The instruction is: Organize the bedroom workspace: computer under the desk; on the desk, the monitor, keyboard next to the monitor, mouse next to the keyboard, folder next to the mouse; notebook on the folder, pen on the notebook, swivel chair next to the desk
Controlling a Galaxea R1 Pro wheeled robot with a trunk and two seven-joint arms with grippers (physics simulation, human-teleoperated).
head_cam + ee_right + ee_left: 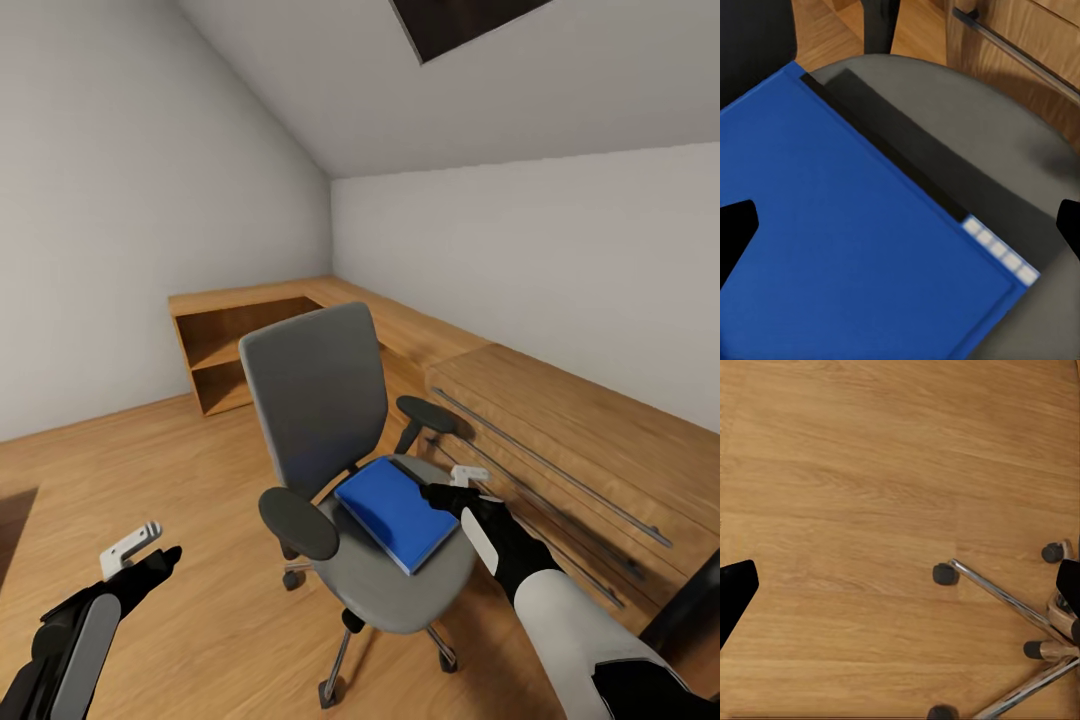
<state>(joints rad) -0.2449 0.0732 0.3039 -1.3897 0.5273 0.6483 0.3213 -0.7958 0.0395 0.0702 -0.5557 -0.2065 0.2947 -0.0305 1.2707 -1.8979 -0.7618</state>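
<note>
Folder [397, 512]: blue, flat on the chair [318, 400] seat, not yet moved to the tabletop. Right tool [452, 490]: poised over its right-hand edge, fingers wide apart, holding nothing (likely lining up a grasp). Left tool [140, 552]: open, empty, above bare floor [200, 620]. Writing: none legible; the spine's pale squares are unreadable.

Low light-wood cabinets [520, 400] (L-shaped) line the white walls [120, 200].
</note>
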